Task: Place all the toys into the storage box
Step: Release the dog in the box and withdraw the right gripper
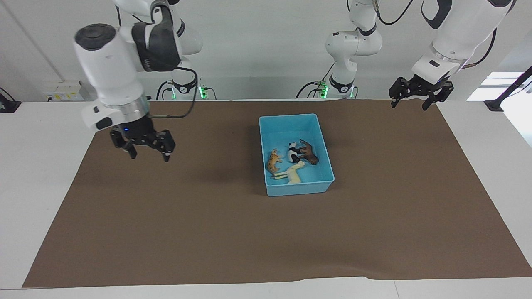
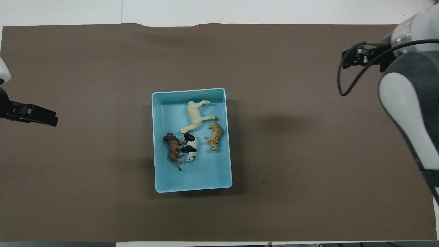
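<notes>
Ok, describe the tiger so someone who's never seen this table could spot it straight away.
Find the blue box in the middle of the brown mat; four toy animals lie inside. The tiger lies by the wall toward the right arm's end, beside the white horse and apart from the panda. It is the only orange, striped one.
</notes>
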You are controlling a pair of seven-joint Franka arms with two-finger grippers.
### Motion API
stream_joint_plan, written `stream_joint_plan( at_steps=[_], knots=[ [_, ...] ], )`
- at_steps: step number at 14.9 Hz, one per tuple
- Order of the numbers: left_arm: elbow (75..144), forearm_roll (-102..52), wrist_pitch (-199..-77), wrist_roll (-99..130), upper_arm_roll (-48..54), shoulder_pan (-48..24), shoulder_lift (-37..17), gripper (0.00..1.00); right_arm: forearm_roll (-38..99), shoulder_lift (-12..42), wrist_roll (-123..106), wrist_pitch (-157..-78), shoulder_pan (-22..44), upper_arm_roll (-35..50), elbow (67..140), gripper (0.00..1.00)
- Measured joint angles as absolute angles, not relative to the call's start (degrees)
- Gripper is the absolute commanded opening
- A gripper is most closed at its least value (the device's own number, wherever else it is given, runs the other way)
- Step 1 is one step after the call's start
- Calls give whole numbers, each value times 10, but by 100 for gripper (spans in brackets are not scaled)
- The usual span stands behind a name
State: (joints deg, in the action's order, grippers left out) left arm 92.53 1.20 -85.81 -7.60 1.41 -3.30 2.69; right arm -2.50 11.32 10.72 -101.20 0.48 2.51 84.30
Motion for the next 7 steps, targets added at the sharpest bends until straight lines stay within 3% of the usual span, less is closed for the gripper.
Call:
stream_joint_plan(
  at_steps=[7],
  knots=[
    [925,12,-869,-76,20,-34,27,100,26,28,45,-868,-59,26,844,100]
  ],
)
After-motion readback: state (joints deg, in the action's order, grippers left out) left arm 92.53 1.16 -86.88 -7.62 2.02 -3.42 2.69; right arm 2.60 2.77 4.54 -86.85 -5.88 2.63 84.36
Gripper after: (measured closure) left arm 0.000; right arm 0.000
